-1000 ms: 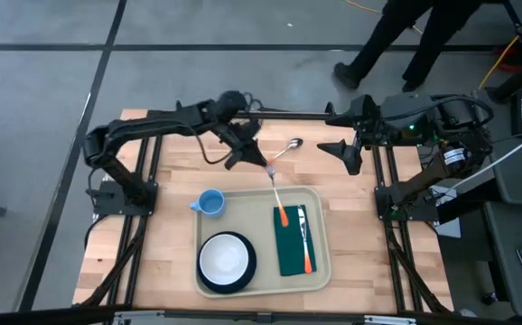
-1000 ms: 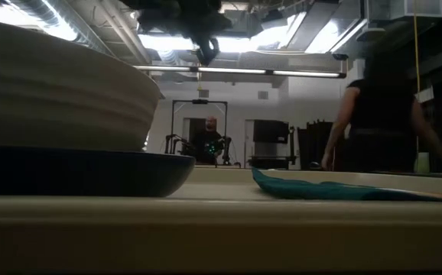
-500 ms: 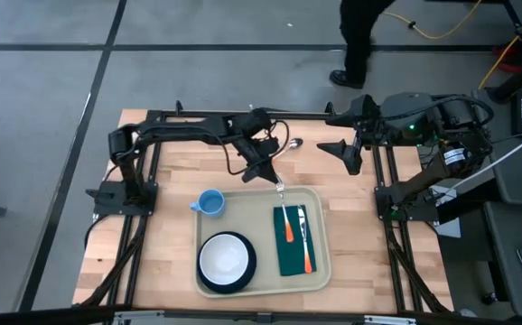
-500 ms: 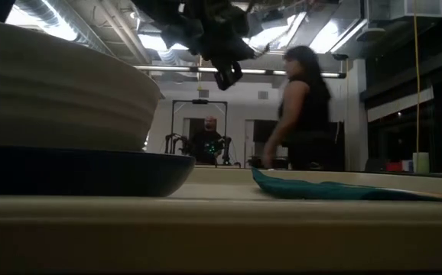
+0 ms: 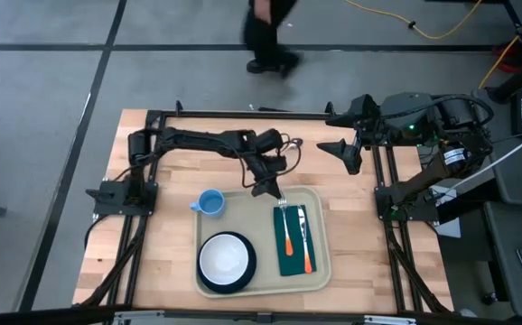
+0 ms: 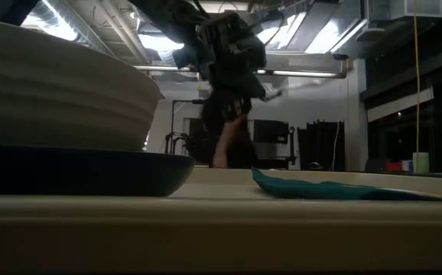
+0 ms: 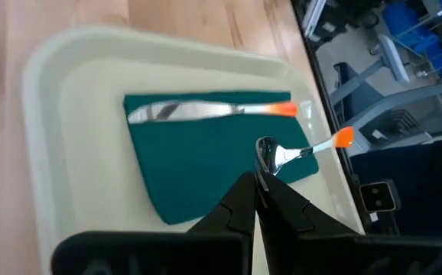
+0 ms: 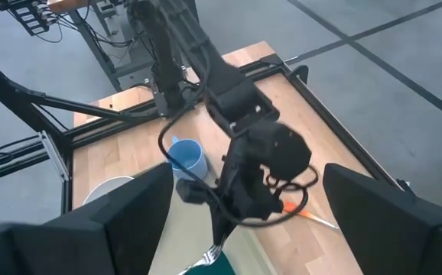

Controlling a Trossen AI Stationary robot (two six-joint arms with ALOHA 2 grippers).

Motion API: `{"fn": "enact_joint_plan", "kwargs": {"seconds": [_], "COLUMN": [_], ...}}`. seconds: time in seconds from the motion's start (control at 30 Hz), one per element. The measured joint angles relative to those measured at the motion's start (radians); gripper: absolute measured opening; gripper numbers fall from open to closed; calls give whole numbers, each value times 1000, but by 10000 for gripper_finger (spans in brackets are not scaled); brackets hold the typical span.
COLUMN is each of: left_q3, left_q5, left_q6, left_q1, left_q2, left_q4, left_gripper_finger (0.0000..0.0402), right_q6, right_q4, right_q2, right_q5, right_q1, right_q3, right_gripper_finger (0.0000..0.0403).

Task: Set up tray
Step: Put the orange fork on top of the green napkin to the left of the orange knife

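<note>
tray [image 5: 322, 236] holds plate, napkin, knife; left fingers [image 7: 261, 200] pinching fork [image 7: 301, 149]; right released

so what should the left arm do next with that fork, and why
Probably lower it and let go. The left gripper is shut on the fork just above the green napkin on the tray, beside the utensil already lying there.

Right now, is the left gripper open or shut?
Shut: in the left wrist view the left gripper pinches the fork by its head, above the green napkin.
</note>
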Motion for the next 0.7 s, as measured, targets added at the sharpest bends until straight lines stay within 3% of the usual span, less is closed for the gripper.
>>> {"fn": "enact_joint_plan", "kwargs": {"seconds": [0.4,0.7], "left_q3": [0,2], "left_q5": [-36,-38], "left_q6": [-114,-175], "left_q1": [-45,-52], "left_q2": [46,96], "left_q4": [206,220], "left_gripper_finger": [3,3], "right_q6": [-2,-4], "right_q4": [0,0], "right_q2": [0,0], "right_q5": [0,0], "right_q1": [0,0], "right_q3": [0,0], "right_gripper_finger": [341,341]}}
